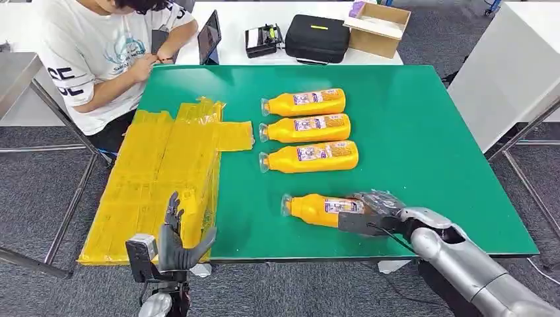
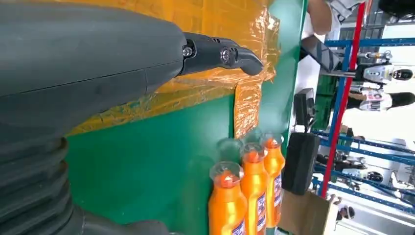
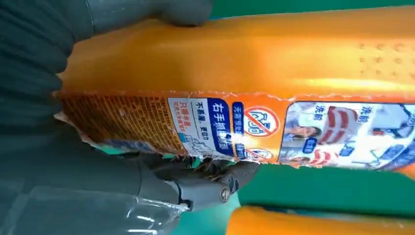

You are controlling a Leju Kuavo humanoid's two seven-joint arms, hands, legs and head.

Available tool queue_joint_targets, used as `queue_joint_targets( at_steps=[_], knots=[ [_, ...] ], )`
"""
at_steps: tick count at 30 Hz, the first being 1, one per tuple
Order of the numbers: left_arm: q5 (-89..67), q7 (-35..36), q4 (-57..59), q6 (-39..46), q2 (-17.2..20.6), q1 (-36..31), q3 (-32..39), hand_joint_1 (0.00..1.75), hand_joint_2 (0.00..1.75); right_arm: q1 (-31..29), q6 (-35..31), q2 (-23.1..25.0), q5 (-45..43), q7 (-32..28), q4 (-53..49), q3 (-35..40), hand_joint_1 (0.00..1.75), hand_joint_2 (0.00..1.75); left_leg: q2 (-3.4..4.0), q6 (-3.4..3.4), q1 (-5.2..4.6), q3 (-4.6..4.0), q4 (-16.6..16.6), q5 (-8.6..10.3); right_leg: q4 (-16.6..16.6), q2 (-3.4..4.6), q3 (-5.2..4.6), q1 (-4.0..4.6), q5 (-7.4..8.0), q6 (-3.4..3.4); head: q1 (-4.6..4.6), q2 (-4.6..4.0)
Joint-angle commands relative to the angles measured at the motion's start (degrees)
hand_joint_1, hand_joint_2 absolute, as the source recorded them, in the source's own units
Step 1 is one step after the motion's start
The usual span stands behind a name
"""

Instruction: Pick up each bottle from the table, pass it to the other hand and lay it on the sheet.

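1. Grasping is the step in hand: the right robot hand (image 1: 370, 210) is wrapped round the base end of the nearest bottle (image 1: 315, 208), which lies on its side on the green desk (image 1: 422, 132) at about 5 o'clock of the desk top, cap toward 9 o'clock.
2. The right wrist view confirms the grip: a thick thumb on one flank and darker fingers (image 3: 205, 183) on the other flank of the nearest bottle, across its printed label. Whether the bottle has left the desk cannot be told.
3. The left robot hand (image 1: 175, 241) hangs at 7 o'clock, off the near desk edge, its fingers apart and nothing in them; it stands just beside the near corner of the yellow sheet (image 1: 158, 178).
4. The yellow sheet covers the 9 o'clock side of the desk and overhangs the near edge.
5. Judged next move: lifting the nearest bottle and carrying it toward 9 o'clock to meet the empty left robot hand, which must close on the free cap end before the right lets go. A smooth round body could roll or slip during the exchange.
6. Count: four orange bottles in all, one gripped, and a row of three (image 1: 307, 129) lying parallel near the centre of the desk. None lies on the sheet. One sheet; two robot hands.
7. A seated person (image 1: 99, 53) is at 11 o'clock, beyond the sheet.
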Motion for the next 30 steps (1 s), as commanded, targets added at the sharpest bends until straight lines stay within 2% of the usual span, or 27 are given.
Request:
queue_joint_targets(
  at_steps=[1, 5, 6, 8, 10, 12, 15, 17, 18, 20, 21, 22, 25, 26, 30],
  knots=[
    [0.8, 0.0, 7.1, -0.9, -0.4, -3.6, -0.3, 0.00, 1.75, -7.3, 1.8, -0.4, -1.4, 0.2, 4.8, 11.0, 1.75, 1.75, 0.12, 0.00, 0.02, 0.14, 0.0, -0.04, -0.1, 0.05, 0.11, 0.05, -0.01, -0.14, 0.00, 0.00],
    [1.1, -0.3, 7.1, -1.0, -0.3, -3.7, -0.3, 0.00, 1.75, -7.4, -0.7, 0.4, -2.8, -0.5, 5.5, 11.0, 1.75, 1.75, 0.22, 0.00, 0.06, 0.25, 0.0, -0.11, -0.1, 0.10, 0.21, 0.13, -0.05, -0.27, 0.02, 0.00],
    [1.3, -0.6, 6.7, -1.0, -0.3, -3.5, -0.3, 0.00, 1.75, -6.1, -5.2, 1.9, -4.4, -1.2, 6.0, 9.0, 1.75, 1.75, 0.24, 0.00, 0.08, 0.27, 0.0, -0.14, -0.1, 0.10, 0.25, 0.16, -0.06, -0.31, 0.00, 0.00],
    [1.4, -0.8, 4.8, -0.9, 0.0, -2.3, -0.2, 0.00, 1.75, -0.7, -17.0, 7.7, -4.5, -4.0, 6.2, 2.1, 1.75, 1.75, 0.15, -0.02, 0.09, 0.20, -0.1, -0.05, -0.1, 0.08, 0.18, 0.14, 0.00, -0.18, 0.00, 0.00],
    [1.3, -0.7, 2.5, -0.9, 0.2, -0.9, -0.1, 0.00, 1.75, 3.9, -24.3, 13.8, -0.9, -6.3, 4.7, -4.9, 1.75, 1.75, 0.27, -0.03, 0.14, 0.32, -0.1, -0.12, -0.2, 0.15, 0.32, 0.21, -0.01, -0.31, 0.02, 0.00],
    [1.2, -0.8, 0.4, -0.7, 0.2, 0.5, 0.1, 0.00, 1.75, 7.3, -30.0, 20.8, 2.5, -9.3, 1.6, -11.2, 1.75, 1.75, 0.28, -0.06, 0.13, 0.08, -0.1, -0.08, -0.1, 0.23, 0.07, 0.19, 0.02, -0.19, -0.02, 0.00],
    [1.1, -0.8, 0.0, -0.6, 0.2, 0.9, 0.1, 0.00, 1.75, 7.6, -28.7, 22.1, 4.2, -7.9, -0.1, -11.9, 1.75, 1.75, 0.43, -0.08, 0.18, 0.13, -0.1, -0.17, -0.1, 0.34, 0.07, 0.26, -0.05, -0.28, 0.04, 0.00],
    [1.1, -0.8, -0.3, -0.4, 0.2, 1.0, 0.1, 0.00, 1.75, 8.7, -32.5, 24.9, 5.9, -12.6, -1.4, -16.1, 1.75, 1.75, 0.31, -0.07, 0.12, 0.08, 0.0, -0.17, 0.0, 0.22, 0.02, 0.21, -0.11, -0.28, 0.02, 0.00],
    [1.0, -0.9, -0.9, -0.3, 0.4, 1.5, 0.0, 0.00, 1.75, 9.7, -34.5, 28.3, 4.4, -15.9, -3.6, -19.2, 1.75, 1.75, 0.18, -0.05, 0.13, -0.05, 0.0, -0.11, 0.0, 0.11, -0.10, 0.21, -0.10, -0.23, -0.02, 0.00],
    [1.0, -1.0, -2.0, -0.3, 0.5, 2.2, -0.3, 0.00, 1.75, 10.6, -38.8, 32.0, 4.6, -19.5, -7.6, -21.4, 1.75, 1.75, 0.29, -0.06, 0.13, -0.12, 0.0, -0.12, 0.0, 0.23, -0.21, 0.20, -0.08, -0.22, 0.02, 0.00],
    [0.9, -1.2, -2.6, 0.0, 0.6, 2.5, -0.5, 0.00, 1.75, 11.4, -40.5, 34.2, 2.7, -21.4, -10.2, -22.9, 1.75, 1.75, 0.50, -0.07, 0.19, 0.18, 0.0, -0.32, 0.1, 0.35, 0.06, 0.30, -0.21, -0.41, 0.02, 0.00],
    [0.9, -1.2, -3.1, 0.0, 0.6, 2.6, -0.8, 0.00, 1.75, 12.0, -41.7, 35.2, 2.1, -22.6, -12.0, -23.5, 1.75, 1.75, 0.34, -0.04, 0.14, -0.17, 0.0, -0.15, 0.1, 0.27, -0.25, 0.17, -0.09, -0.21, 0.07, 0.00],
    [1.4, -1.5, -4.7, 0.4, 0.6, 3.0, -1.1, 0.00, 1.75, 14.1, -45.2, 36.9, 1.0, -25.1, -15.9, -24.9, 1.75, 1.75, 0.34, -0.08, 0.16, -0.13, 0.0, -0.20, 0.1, 0.25, -0.23, 0.19, -0.16, -0.29, 0.02, 0.00],
    [2.9, -1.6, -6.3, 0.0, 0.6, 3.4, -1.1, 0.00, 1.75, 15.9, -48.6, 38.1, 0.3, -27.3, -17.4, -26.5, 1.75, 1.75, 0.15, -0.07, 0.16, -0.26, 0.0, -0.10, 0.1, 0.08, -0.31, 0.18, -0.11, -0.21, 0.04, 0.00],
    [5.3, -0.3, -9.2, -1.5, 1.1, 4.0, -1.6, 0.00, 1.75, 18.0, -51.2, 39.2, -1.5, -29.8, -18.2, -28.5, 1.75, 1.75, 0.04, -0.04, 0.16, -0.21, 0.0, -0.12, 0.0, -0.02, -0.22, 0.18, -0.16, -0.22, 0.04, 0.00]
  ],
)
